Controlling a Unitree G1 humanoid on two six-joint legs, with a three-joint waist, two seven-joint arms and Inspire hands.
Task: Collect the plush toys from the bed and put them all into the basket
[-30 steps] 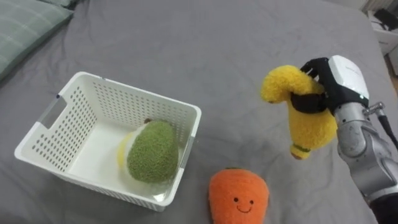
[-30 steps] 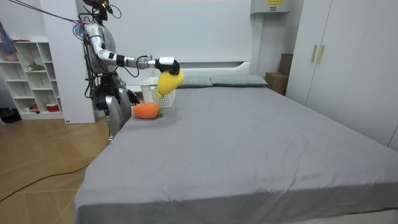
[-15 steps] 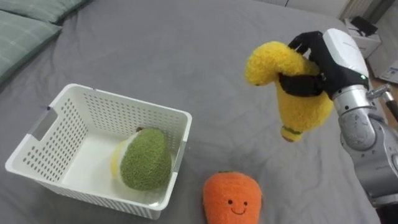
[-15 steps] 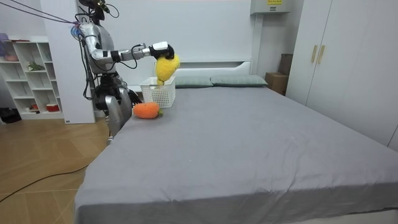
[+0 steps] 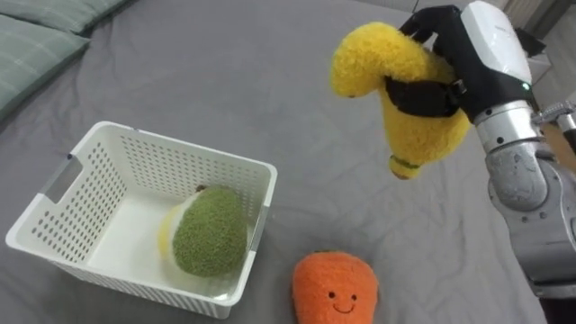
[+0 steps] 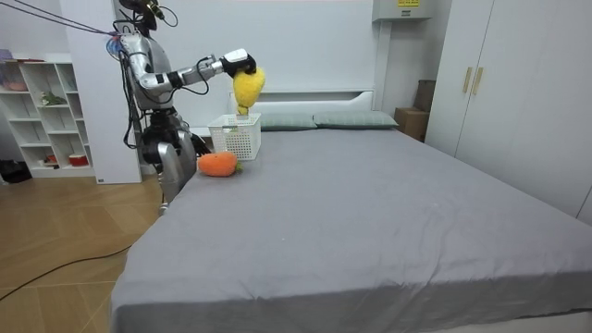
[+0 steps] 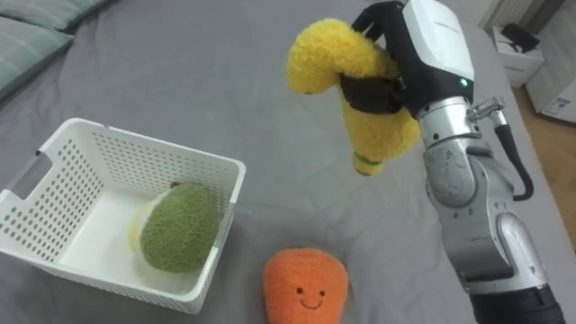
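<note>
While the right hand [image 5: 477,54] curled round the yellow toy [image 5: 409,126], which hung lengthwise above the bed [image 5: 270,72], the basket [image 5: 180,147] sat lower, to its left. Seen from the room, the toy hung high, nearly over the basket.

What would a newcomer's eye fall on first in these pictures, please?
The yellow plush toy stands out, held high over the grey bed, the right hand curled round it. Below, a white basket holds a green plush toy; an orange carrot plush lies on the bed nearby.
</note>
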